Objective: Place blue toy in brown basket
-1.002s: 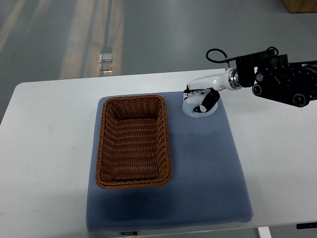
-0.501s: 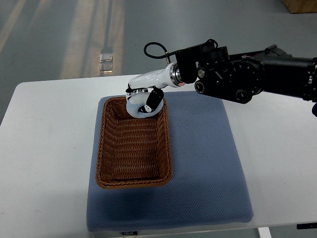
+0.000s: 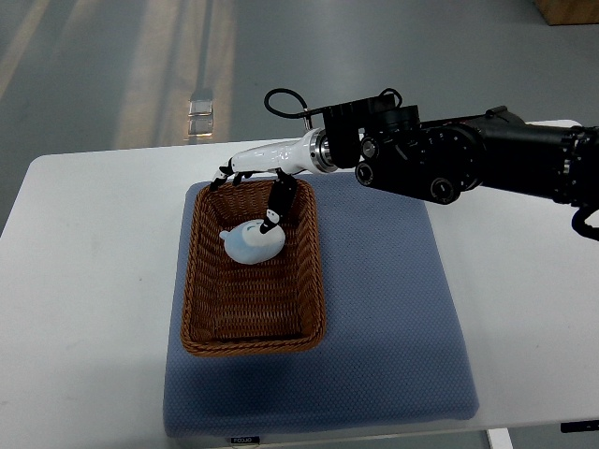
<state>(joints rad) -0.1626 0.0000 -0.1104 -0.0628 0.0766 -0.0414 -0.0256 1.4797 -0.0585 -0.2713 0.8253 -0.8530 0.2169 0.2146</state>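
Note:
The pale blue toy [image 3: 253,241] lies inside the brown wicker basket [image 3: 201,281], in its far half. My right hand [image 3: 255,192] hovers over the basket's far rim, just above the toy, with its fingers [image 3: 278,202] spread and holding nothing. One dark fingertip hangs close to the toy's top. My right arm [image 3: 449,164] reaches in from the right edge. My left arm is out of view.
The basket stands on a blue-grey mat [image 3: 393,309] on a white table [image 3: 84,281]. The mat's right half is bare. A small clear block [image 3: 200,112] lies on the floor beyond the table.
My right hand carried the toy from the mat's far right to over the basket, then let go. The toy now lies in the basket and the fingers have opened.

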